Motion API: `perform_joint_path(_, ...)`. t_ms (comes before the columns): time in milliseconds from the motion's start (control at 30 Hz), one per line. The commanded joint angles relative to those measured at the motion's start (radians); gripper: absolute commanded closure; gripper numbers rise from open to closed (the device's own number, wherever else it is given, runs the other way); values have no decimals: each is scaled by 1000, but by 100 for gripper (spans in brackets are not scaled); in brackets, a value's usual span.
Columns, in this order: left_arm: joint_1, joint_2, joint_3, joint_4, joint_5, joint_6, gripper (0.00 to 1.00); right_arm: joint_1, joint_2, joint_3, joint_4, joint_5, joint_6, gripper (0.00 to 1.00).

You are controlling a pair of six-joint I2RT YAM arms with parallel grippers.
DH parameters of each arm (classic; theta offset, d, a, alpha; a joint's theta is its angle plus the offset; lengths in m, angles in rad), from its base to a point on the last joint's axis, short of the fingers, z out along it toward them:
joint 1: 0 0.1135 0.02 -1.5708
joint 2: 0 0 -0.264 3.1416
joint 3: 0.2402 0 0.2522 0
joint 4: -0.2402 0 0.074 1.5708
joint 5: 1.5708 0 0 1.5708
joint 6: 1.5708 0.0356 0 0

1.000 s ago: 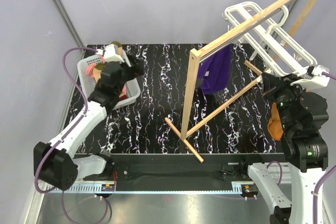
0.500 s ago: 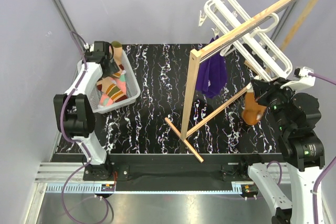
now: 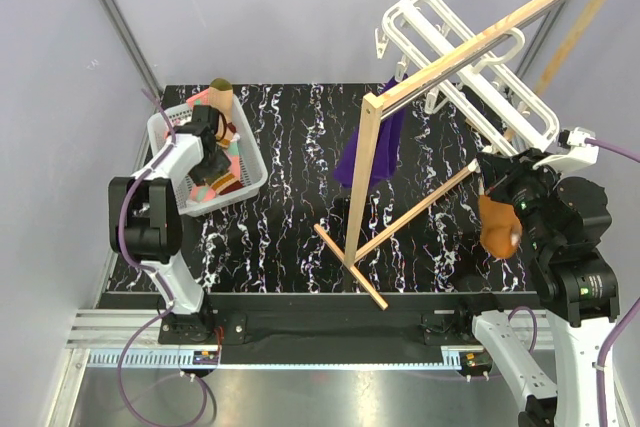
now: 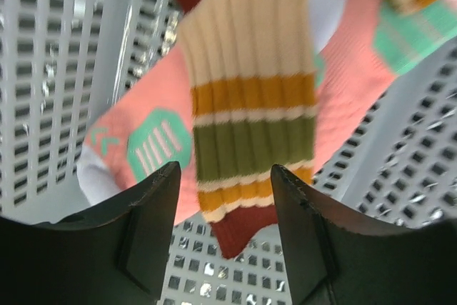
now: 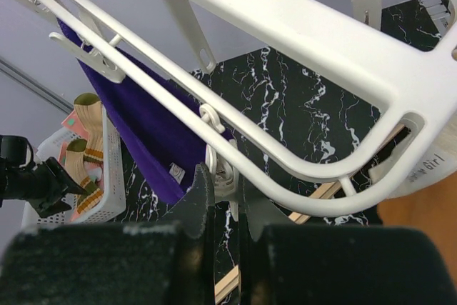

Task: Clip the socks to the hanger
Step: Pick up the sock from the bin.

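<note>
The socks (image 3: 222,169) lie in a white mesh basket (image 3: 252,179) at the table's left. In the left wrist view a tan sock (image 4: 250,112) with orange and olive stripes lies over a pink sock (image 4: 146,149) with teal patches. My left gripper (image 3: 208,143) is open just above them, and its jaws (image 4: 225,173) stand either side of the tan sock's cuff. The white hanger (image 3: 470,57) is held up, tilted beside the wooden rail. My right gripper (image 5: 225,176) is shut on one of its dangling clips (image 5: 223,169).
A light wooden rail stand (image 3: 362,182) stands mid-table and a purple cloth (image 3: 372,152) hangs from the white hanger. An orange-brown cloth (image 3: 497,222) hangs by my right arm. The basket and the socks also show in the right wrist view (image 5: 107,169).
My left gripper has moved from the basket's far rim down over the socks. The hanger has shifted a little, and the purple and orange-brown cloths have swung.
</note>
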Motion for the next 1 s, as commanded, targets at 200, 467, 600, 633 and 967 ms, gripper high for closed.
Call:
perform_joint_path(200, -103, -59, -59, 12, -105, -71, 39, 11, 15, -24, -76, -38, 0, 100)
perform_joint_path(467, -117, -23, -72, 45, -113, -94, 37, 11, 24, -32, -56, -61, 6, 100)
perform_joint_path(600, -115, 27, -37, 59, -93, -77, 43, 11, 25, -29, -59, -63, 5, 100)
perform_joint_path(633, -117, 32, -32, 68, -81, -74, 46, 11, 24, -27, -59, -63, 3, 100)
perform_joint_path(967, -112, -11, -66, 104, -56, -54, 95, 11, 16, -31, -71, -58, 9, 100)
